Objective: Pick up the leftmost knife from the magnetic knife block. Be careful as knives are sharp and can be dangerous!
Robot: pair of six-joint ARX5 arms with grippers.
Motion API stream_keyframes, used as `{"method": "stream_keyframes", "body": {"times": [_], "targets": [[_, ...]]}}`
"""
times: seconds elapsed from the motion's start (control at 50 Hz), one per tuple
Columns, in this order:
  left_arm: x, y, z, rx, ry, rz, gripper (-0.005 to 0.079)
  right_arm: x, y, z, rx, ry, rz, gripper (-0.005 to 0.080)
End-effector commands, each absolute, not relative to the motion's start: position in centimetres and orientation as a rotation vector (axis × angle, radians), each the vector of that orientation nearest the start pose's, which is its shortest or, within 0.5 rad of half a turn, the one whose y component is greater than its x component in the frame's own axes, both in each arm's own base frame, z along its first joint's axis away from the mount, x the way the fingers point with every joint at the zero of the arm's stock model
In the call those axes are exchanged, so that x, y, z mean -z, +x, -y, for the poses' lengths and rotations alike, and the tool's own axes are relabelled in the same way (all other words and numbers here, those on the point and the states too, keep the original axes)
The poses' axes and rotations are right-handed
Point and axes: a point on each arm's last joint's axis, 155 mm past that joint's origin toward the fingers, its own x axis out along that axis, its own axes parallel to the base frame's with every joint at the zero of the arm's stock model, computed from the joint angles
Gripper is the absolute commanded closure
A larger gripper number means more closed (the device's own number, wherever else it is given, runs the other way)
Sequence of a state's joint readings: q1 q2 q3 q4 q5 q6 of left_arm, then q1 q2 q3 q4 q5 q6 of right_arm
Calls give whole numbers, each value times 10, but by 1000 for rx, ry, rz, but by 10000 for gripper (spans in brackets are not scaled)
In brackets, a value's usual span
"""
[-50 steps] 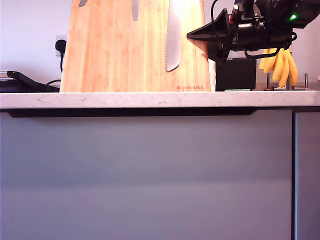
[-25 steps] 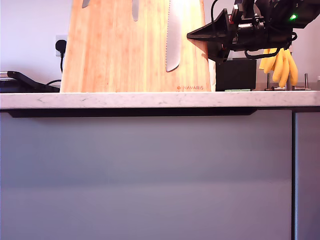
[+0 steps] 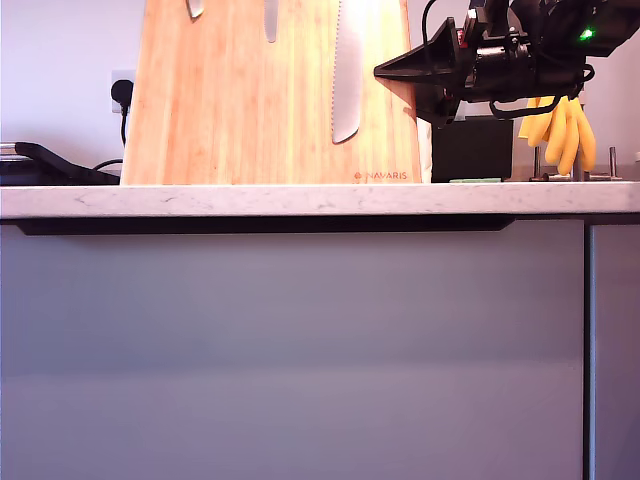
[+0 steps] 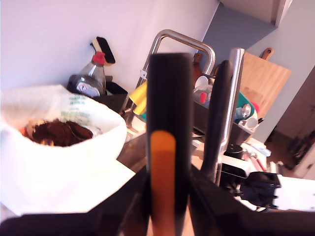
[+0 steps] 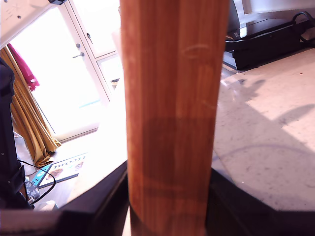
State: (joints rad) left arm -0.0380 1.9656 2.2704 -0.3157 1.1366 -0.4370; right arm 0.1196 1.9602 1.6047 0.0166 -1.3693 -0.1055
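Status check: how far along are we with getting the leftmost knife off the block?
Done: my second end effector clamps the edge of the tall light bamboo knife block. In hand: my first end effector seems closed on a black, orange-marked handle. Left: lifting away; the pointed silver steel knife tip shows against the block's top.

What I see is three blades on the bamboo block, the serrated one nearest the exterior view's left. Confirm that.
Not quite. The exterior view shows three blades on the bamboo block, but the serrated blade hangs nearest that view's right, not its left; the leftmost knife shows only its pointed tip.
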Motion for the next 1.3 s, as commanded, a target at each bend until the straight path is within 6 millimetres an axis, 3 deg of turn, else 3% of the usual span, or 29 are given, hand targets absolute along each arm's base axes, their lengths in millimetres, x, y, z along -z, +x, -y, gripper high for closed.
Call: {"method": "stream_keyframes", "body": {"times": [0.0, 0.36, 0.62, 1.28], "targets": [[-471, 473, 191, 1185, -421, -308, 766, -259, 450, -240, -1467, 156, -272, 763], [-469, 468, 192, 1210, -435, -333, 766, -258, 453, -239, -1453, 151, -273, 763], [-467, 454, 189, 1283, -469, -391, 766, -258, 453, -240, -1452, 151, -273, 763], [-446, 444, 131, 1220, -582, -519, 766, -259, 453, -240, -1451, 148, -270, 763]]}}
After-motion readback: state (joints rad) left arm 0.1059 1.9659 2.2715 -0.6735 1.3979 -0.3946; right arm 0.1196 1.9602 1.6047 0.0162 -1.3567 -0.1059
